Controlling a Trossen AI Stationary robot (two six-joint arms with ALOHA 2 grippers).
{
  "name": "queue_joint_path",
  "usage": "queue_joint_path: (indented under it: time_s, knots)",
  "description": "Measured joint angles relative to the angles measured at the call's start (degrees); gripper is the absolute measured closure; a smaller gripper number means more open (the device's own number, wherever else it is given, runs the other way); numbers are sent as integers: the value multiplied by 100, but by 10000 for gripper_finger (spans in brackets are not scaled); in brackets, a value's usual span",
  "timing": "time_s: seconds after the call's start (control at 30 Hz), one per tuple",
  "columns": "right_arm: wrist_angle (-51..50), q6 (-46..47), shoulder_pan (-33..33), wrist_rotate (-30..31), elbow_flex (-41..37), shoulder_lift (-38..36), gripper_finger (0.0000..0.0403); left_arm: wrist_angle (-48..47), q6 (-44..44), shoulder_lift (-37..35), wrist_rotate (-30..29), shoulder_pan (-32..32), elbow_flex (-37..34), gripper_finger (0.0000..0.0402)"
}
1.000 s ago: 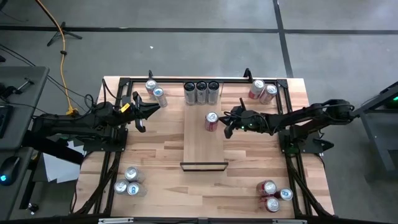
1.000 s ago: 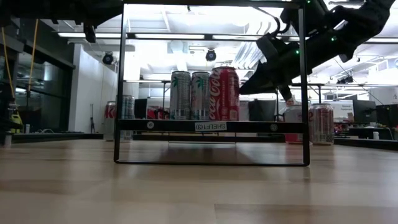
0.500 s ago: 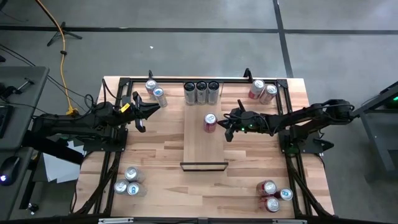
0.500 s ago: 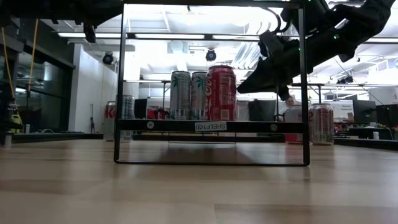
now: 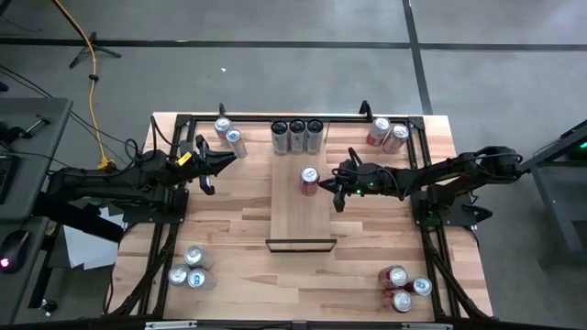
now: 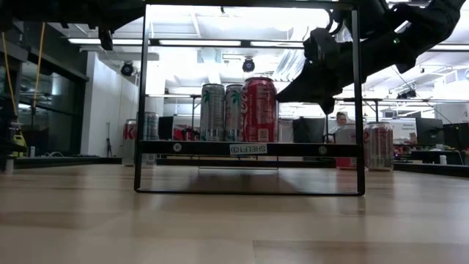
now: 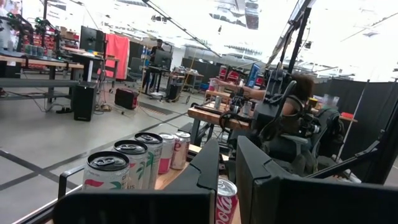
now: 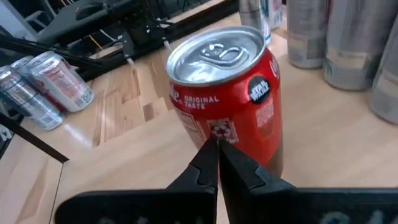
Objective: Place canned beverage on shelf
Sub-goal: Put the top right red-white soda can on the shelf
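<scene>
A red can stands upright on the shelf, a long pale wood panel in the table's middle. It also shows in the right wrist view and the low view. Three silver cans stand at the shelf's far end. My right gripper is shut, with its tips at the red can's right side. My left gripper is shut and hangs clear above the table's left part, touching nothing. My right gripper sets its shut fingertips against the red can's side wall, about halfway up. The fingers come from the table's right, slanting a little downward. The can stands upright with its base on the shelf.
A black rail frame runs round the table. Pairs of cans stand at the far left and far right. Clusters of three sit at the near left and near right. The shelf's near half is bare.
The red can has turned about its upright axis, showing another face in the low view, and has slid slightly toward the table's left. My right gripper has stayed shut at the can's side and has turned at the wrist.
</scene>
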Motion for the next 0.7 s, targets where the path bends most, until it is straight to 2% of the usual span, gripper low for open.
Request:
queue_joint_path:
  time_s: [0.2,0.37,0.7]
  knots:
    - [-315,-171,0,-130,195,0,403,0,0,0,1,0,1,401]
    - [-928,-586,0,-186,662,69,403,-1,0,2,0,0,2,401]
    - [-1157,-812,0,-225,1447,999,403,1,-2,2,2,-1,1,401]
